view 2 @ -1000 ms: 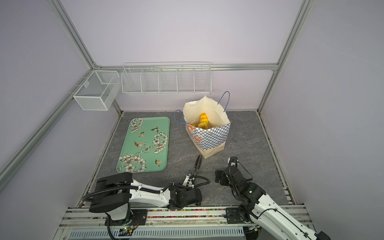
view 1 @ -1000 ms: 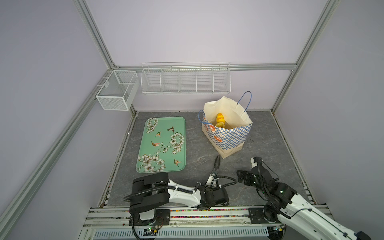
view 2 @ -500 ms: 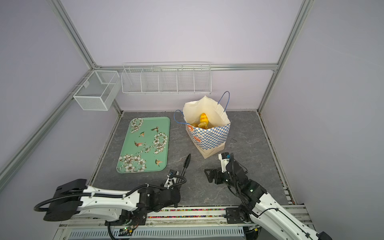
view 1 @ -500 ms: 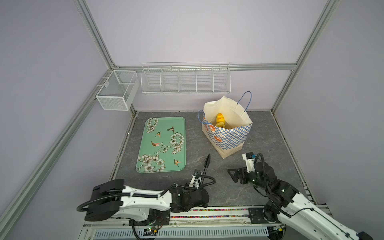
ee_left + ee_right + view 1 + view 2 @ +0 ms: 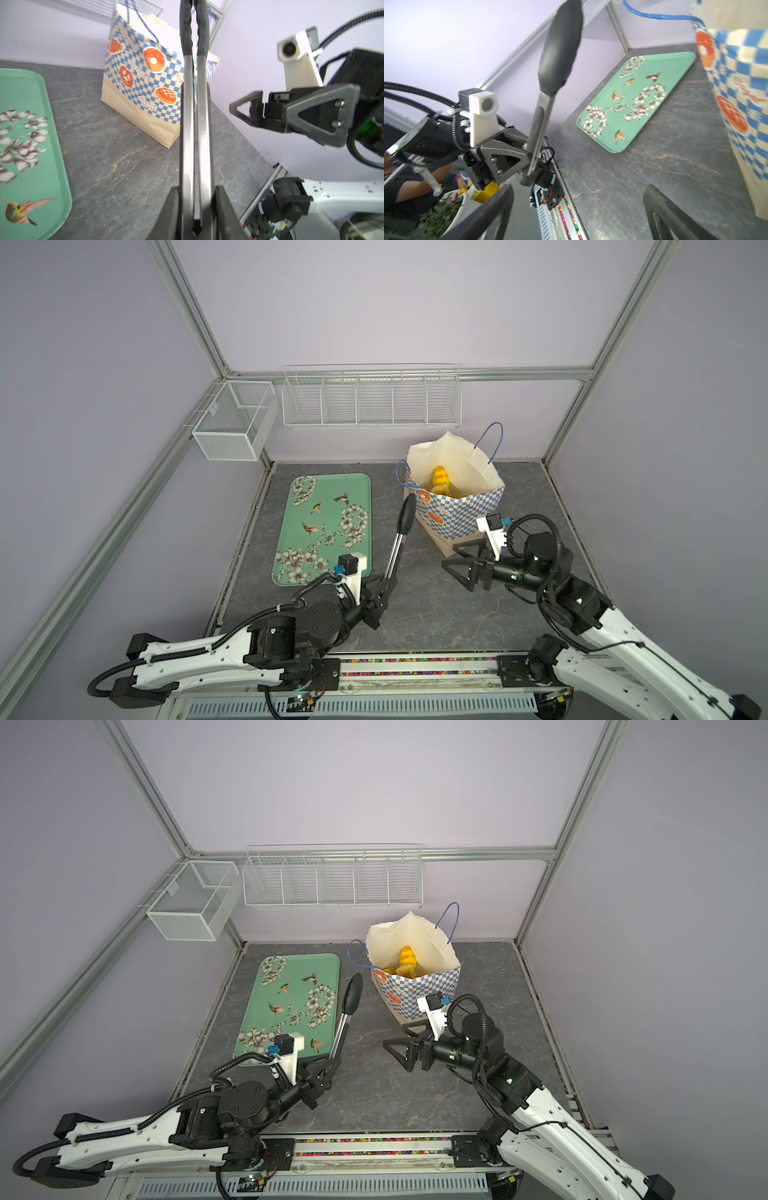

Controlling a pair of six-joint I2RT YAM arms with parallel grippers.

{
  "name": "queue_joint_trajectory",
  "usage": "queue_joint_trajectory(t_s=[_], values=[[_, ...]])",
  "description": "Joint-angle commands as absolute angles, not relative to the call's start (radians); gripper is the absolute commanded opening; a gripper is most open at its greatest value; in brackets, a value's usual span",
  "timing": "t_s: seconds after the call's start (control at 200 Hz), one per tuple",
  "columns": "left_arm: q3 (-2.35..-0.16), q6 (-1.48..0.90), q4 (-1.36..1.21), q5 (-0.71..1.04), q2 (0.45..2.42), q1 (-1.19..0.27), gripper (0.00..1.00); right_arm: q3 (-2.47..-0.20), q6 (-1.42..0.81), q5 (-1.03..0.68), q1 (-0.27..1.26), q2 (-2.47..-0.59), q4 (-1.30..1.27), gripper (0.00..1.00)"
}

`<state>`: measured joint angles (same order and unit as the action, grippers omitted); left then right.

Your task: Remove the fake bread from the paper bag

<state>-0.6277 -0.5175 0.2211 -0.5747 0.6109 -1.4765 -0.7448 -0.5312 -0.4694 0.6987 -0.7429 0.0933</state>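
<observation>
The paper bag (image 5: 457,510) (image 5: 419,992) stands upright and open at the back right, blue-and-white checked with orange prints. Golden fake bread (image 5: 440,479) (image 5: 407,960) shows inside its cream mouth. My left gripper (image 5: 384,587) (image 5: 328,1065) (image 5: 196,199) is shut on the handle end of black-tipped metal tongs (image 5: 401,537) (image 5: 195,104) (image 5: 550,93). The tongs are squeezed closed and point up toward the bag's left edge. My right gripper (image 5: 449,559) (image 5: 395,1036) (image 5: 577,216) is open and empty, raised well above the table in front of the bag.
A green flowered tray (image 5: 332,485) (image 5: 299,965) (image 5: 20,87) (image 5: 675,62) lies left of the bag. A long white wire basket (image 5: 372,400) and a smaller one (image 5: 235,420) hang on the back and left walls. Bare grey tabletop (image 5: 415,614) lies between the arms.
The left arm has raised and pushed the tongs forward, so the tips now reach beside the bag. The right gripper has moved left and closer to the bag, still open.
</observation>
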Motion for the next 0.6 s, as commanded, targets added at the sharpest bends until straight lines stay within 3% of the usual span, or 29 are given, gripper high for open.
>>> queue_joint_trajectory(t_s=[0.0,0.23,0.46,0.595], values=[[-0.751,-0.386,0.159,-0.397,0.720,-1.467,0.00,-0.805,-0.563,-0.622,0.708,-0.776,-0.020,0.99],[-0.761,-0.393,-0.040,-0.146,0.806,-1.401,0.00,-0.848,-0.578,-0.629,0.708,-0.796,-0.041,0.99],[-0.721,-0.453,-0.104,-0.059,0.790,-1.352,0.00,-0.804,-0.650,-0.643,0.709,-0.788,-0.235,0.58],[-0.709,-0.494,-0.104,-0.005,0.782,-1.328,0.00,-0.794,-0.659,-0.634,0.709,-0.794,-0.272,0.40]])
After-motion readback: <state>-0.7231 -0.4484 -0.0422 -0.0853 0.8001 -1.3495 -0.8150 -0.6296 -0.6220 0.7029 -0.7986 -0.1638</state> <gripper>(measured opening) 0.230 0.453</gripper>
